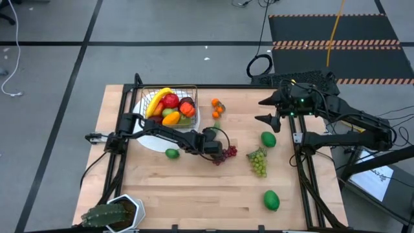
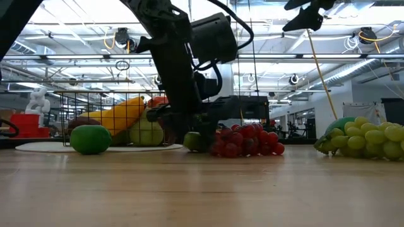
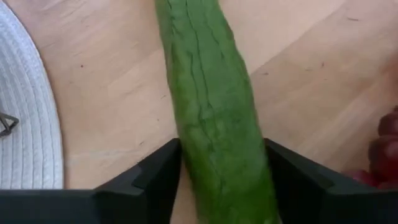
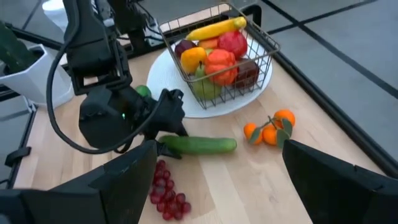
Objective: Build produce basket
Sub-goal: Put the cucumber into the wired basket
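Here, the left hand (image 4: 163,127) is sitting low on the tabletop (image 1: 194,188) near the middle of the high view, its two fingers (image 3: 155,177) straddling one end of the cucumber (image 3: 211,106); they are lying right alongside the skin, but whether they are actually pressing on it cannot be told. The cucumber is lying flat on the wood, stretching away from the hand toward the small oranges beside the basket (image 1: 169,107), which is standing on the white plate (image 1: 150,139) in the upper left part of the high view and is holding a banana (image 1: 157,100), red and orange fruit. Red grapes (image 1: 224,154) are lying just beside the hand, a lime (image 1: 171,153) to its left. The right hand (image 1: 265,110) is hovering at the upper right, fingers apart, holding nothing, well apart from the cucumber.
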{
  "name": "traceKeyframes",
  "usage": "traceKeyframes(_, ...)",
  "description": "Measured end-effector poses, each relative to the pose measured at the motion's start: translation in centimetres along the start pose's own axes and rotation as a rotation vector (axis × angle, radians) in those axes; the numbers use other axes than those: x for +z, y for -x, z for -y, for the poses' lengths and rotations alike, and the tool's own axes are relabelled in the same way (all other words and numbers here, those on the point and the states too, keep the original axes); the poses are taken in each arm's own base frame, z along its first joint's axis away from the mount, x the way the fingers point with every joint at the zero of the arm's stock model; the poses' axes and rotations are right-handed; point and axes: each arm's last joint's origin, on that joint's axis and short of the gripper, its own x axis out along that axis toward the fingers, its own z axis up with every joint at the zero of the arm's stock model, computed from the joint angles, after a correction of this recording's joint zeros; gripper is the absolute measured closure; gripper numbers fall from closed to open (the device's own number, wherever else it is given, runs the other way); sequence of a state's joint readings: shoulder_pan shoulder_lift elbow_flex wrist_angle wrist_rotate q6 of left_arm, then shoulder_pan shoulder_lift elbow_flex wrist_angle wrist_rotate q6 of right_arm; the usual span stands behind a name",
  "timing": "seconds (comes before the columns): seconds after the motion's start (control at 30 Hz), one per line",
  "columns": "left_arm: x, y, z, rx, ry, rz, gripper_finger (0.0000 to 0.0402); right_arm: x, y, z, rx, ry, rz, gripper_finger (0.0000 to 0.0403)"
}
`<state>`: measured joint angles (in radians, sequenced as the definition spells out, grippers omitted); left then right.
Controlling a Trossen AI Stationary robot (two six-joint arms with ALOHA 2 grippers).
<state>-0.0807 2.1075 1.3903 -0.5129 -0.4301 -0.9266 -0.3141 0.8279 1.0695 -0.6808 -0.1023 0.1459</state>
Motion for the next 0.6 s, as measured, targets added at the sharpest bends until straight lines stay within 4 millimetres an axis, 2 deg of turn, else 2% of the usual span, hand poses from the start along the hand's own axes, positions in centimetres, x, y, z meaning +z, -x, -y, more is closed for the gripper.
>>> traceKeyframes(0.17,0.1,0.2,-0.1,-0.007,-0.036,-0.012,0.0245,0.0,-0.1,0.0,-0.001,-0.033,-0.005,0.0062)
traceKeyframes(0.27,0.2,0.4,0.1,-0.024,-0.061,-0.023,0.0268,0.0,-0.1,0.0,-0.001,-0.033,-0.004,0.0062)
traceKeyframes(0.43,1.0,1.2,0.7,-0.073,-0.097,-0.030,0.0265,0.0,-0.1,0.0,-0.001,-0.033,-0.004,0.0062)
traceKeyframes(0.6,3.2,3.2,2.2,-0.127,-0.171,0.016,0.0251,0.0,-0.1,0.0,-0.001,-0.028,-0.004,0.0062)
